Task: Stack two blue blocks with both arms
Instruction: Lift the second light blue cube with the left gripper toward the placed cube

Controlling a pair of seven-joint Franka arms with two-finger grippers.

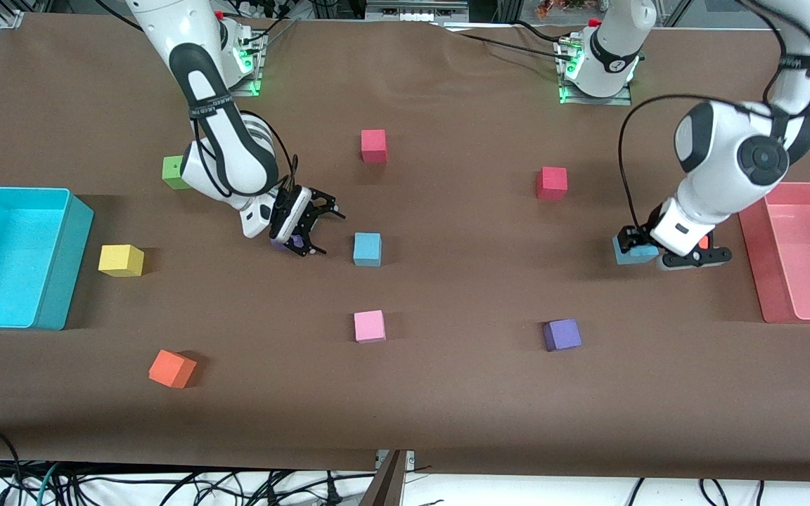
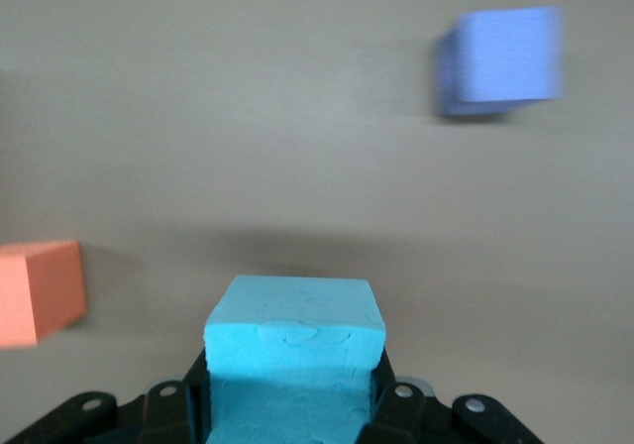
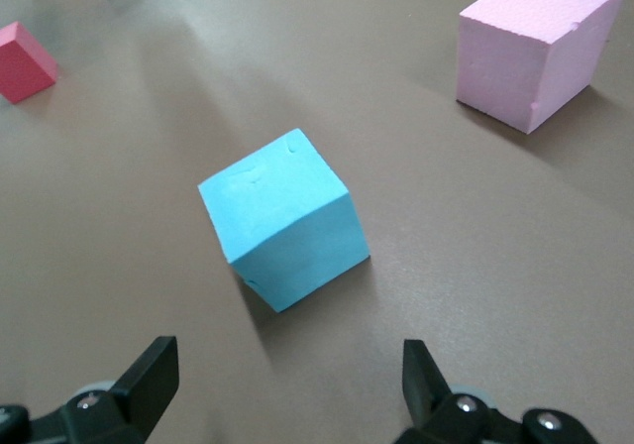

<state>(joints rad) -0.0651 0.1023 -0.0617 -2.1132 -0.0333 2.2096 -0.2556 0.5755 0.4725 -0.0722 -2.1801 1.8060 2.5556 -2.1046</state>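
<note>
My left gripper (image 2: 292, 404) has its fingers (image 2: 391, 409) clenched on one blue block (image 1: 634, 251), high above the counter (image 1: 447, 393) beside the pink bin (image 1: 799, 309). My right gripper (image 1: 317, 232) hangs with fingers (image 3: 149, 380) spread beside the second blue block (image 1: 367, 249), which sits midway toward the cyan bin (image 1: 60, 267). I judge the lift should stay level. Cubes: no long axis; the second sits skewed to my fingers.

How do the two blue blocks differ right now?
The blue block at the left arm's end sits between the left gripper fingers; the middle blue block lies free on the table. The right gripper hangs open beside the middle one, not touching it. Both are the same light blue and cube shape.
</note>
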